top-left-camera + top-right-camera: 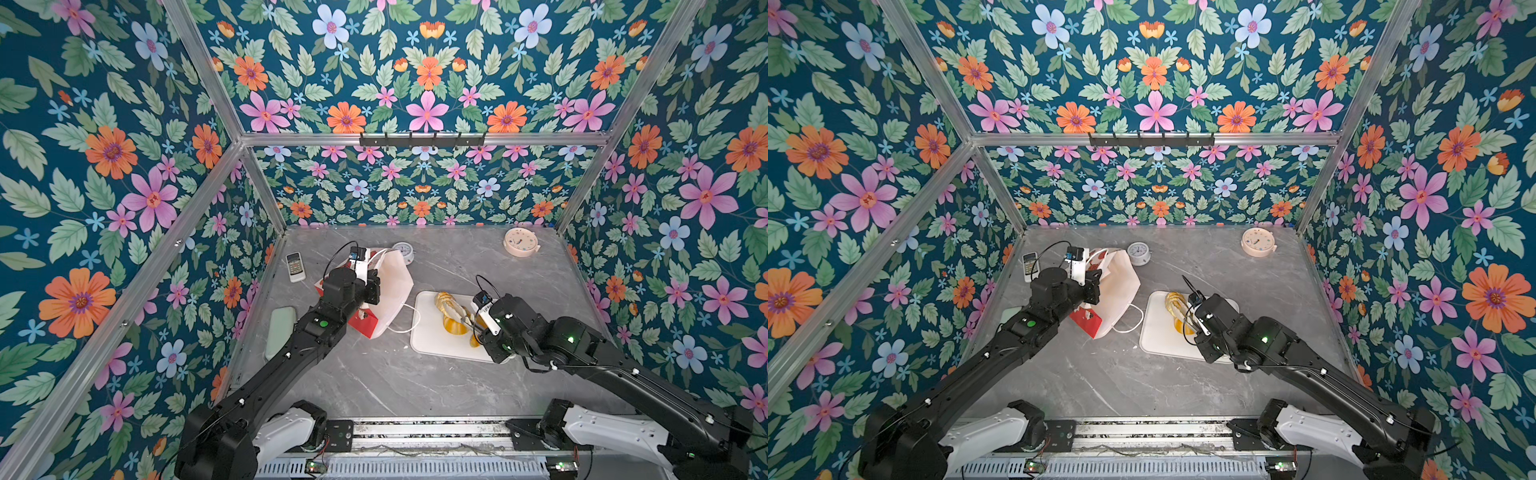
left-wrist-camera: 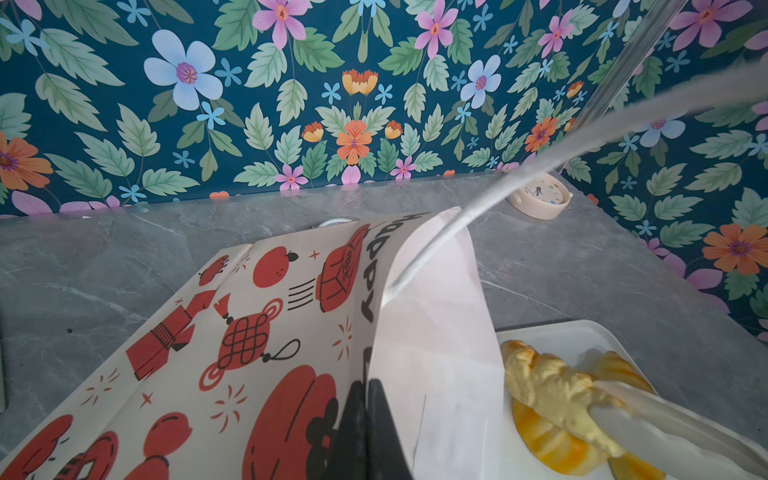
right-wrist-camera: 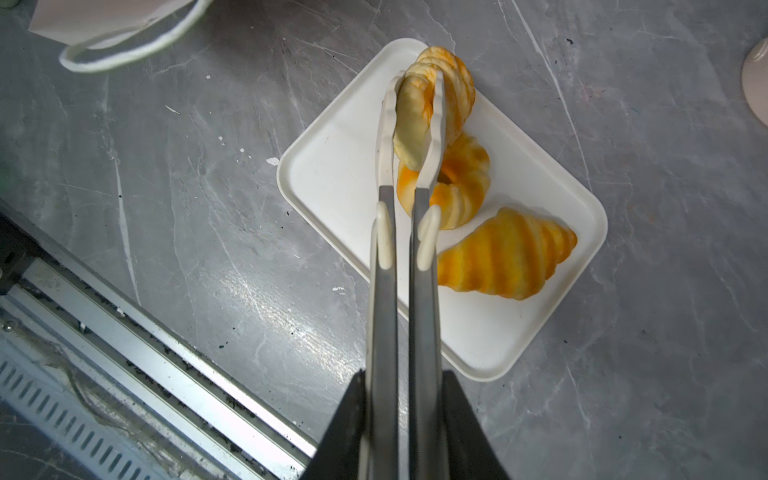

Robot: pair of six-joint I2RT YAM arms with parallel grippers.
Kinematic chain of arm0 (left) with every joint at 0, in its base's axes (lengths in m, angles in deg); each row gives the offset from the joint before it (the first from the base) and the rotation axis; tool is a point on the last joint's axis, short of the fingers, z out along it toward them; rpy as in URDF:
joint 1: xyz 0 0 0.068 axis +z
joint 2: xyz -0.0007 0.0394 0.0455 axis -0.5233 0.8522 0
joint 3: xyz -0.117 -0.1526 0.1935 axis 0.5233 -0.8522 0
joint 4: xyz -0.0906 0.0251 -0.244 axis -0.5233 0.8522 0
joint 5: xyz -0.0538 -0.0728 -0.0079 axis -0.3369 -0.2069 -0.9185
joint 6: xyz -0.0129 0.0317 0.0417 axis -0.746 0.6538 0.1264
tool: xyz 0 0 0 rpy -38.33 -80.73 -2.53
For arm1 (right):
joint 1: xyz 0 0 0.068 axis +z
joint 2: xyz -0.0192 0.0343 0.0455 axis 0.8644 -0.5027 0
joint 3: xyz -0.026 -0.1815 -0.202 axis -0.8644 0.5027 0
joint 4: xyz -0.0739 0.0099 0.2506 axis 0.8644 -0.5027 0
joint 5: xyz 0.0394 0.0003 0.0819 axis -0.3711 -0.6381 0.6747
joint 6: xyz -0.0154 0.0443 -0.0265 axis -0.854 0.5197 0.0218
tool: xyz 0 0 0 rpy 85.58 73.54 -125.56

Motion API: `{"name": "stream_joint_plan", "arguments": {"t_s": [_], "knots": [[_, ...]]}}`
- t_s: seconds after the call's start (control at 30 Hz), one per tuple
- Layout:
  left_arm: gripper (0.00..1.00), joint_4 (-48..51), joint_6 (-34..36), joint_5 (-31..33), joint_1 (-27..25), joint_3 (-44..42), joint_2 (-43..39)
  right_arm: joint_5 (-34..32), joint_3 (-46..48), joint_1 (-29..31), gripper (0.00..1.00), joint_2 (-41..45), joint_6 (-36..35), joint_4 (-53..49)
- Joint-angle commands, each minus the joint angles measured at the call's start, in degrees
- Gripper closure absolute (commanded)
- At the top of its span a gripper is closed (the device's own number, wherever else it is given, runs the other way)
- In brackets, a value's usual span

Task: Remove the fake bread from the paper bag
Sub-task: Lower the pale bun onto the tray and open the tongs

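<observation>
The paper bag (image 1: 392, 286) (image 1: 1121, 286) lies tilted on the table, red motifs on white, mouth facing the tray. My left gripper (image 2: 365, 395) (image 1: 376, 291) is shut on the bag's (image 2: 249, 332) mouth edge. My right gripper (image 3: 401, 374) (image 1: 482, 322) is shut on metal tongs (image 3: 401, 270). The tong tips pinch a ridged twist loaf (image 3: 411, 116) (image 2: 552, 386) just above the white tray (image 3: 332, 178) (image 1: 430, 338). A ring bagel (image 3: 465, 178) and a croissant (image 3: 507, 253) lie on the tray. The bag's inside is partly hidden.
A remote (image 1: 295, 267) sits left of the bag and a small round gauge (image 1: 403, 249) behind it. A pink round clock (image 1: 520, 242) stands at the back right. A pale green object (image 1: 280, 328) lies by the left wall. A metal rail (image 3: 145, 332) runs along the front edge.
</observation>
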Motion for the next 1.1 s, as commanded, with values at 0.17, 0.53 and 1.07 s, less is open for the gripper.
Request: {"name": "stream_joint_plan", "arguments": {"t_s": [0.17,0.53,1.07], "knots": [[1.0,-1.1,0.1,-0.3,0.0,-0.7,-0.5,0.3,-1.0,0.0,1.0,-5.3,-0.5,6.7],[1.0,-1.5,0.0,-0.2,0.0,-1.4,-0.5,-0.6,-1.6,0.3,0.99,0.0,2.7,0.8],[1.0,-1.5,0.0,-0.3,0.0,-1.8,-1.2,-2.1,-3.9,2.1,0.98,-9.7,-2.4,5.4]]}}
